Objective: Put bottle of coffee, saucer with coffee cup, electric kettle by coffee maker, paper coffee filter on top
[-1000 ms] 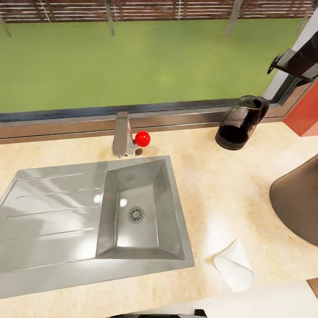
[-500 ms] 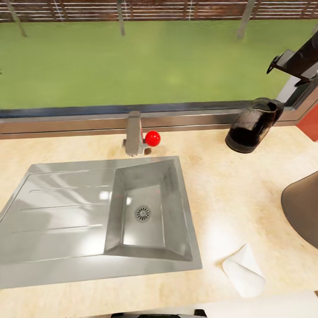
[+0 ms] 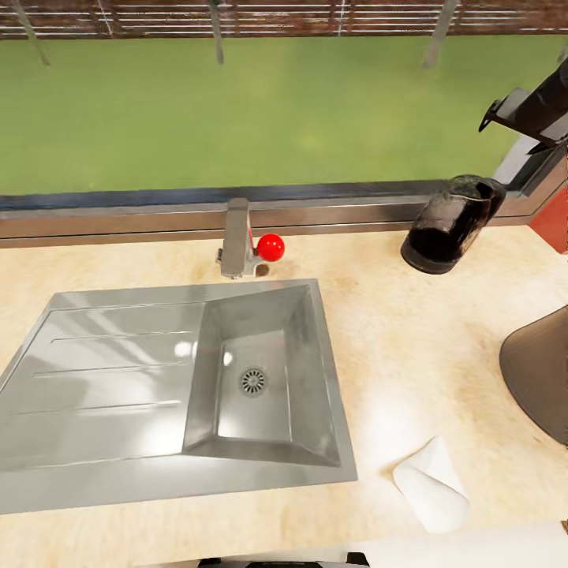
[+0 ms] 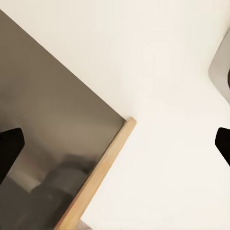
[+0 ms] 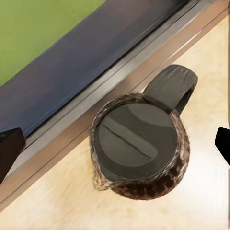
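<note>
Electric kettle (image 3: 447, 224) upright at far right of kitchen countertop (image 3: 410, 331), by the window frame; coffee maker (image 3: 540, 377) near right edge, paper filter (image 3: 430, 484) flat nearer. Right gripper (image 5: 115, 143) spread wide directly above kettle, holding nothing. Left gripper (image 4: 115, 143) also wide, empty.

No text, label, brand, number or sign can be read on anything in these pictures.

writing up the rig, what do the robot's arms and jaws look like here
Little shows. The right arm in the head view is matte black and angular, with a flat bracket-like plate jutting from it. In both wrist views the fingertips are plain black, blunt wedges at the picture edges. No cables or markings are visible.
</note>
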### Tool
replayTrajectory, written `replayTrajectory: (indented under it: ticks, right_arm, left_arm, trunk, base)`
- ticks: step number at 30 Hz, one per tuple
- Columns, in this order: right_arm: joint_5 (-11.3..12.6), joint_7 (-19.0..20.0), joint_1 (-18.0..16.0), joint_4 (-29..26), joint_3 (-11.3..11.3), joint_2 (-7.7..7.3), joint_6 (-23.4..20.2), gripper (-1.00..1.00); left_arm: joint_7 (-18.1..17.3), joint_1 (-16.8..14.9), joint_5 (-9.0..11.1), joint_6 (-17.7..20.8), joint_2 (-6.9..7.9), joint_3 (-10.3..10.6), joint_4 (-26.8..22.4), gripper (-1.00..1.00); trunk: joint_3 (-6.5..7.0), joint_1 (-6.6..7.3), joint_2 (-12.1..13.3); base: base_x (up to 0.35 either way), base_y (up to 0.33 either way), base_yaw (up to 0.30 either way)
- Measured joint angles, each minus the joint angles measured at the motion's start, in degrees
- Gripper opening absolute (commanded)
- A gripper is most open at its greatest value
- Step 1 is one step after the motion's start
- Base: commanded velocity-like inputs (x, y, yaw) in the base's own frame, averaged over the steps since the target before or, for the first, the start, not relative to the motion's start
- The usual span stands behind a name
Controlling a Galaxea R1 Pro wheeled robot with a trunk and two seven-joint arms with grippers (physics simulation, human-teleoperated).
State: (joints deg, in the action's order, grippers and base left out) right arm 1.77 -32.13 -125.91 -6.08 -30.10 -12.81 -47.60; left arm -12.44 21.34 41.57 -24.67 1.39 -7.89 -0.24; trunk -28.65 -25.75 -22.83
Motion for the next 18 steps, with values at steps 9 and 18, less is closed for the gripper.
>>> replayTrajectory:
  ticks: [9,18]
  right_arm:
    - [-0.03,0.0,0.0,-0.04,0.08,-0.02,0.03,1.0]
    - [-0.07,-0.01,0.0,-0.07,0.17,-0.24,0.26,1.0]
  left_arm:
    - [0.16,-0.01,-0.02,-0.04,-0.16,0.0,0.0,1.0]
    - [0.16,0.0,-0.09,-0.09,-0.17,0.02,0.0,1.0]
  trunk:
    - [0.0,0.0,0.0]
    - [0.0,0.0,0.0]
  base:
    - [0.0,-0.227,0.0]
    - [0.0,-0.045,0.0]
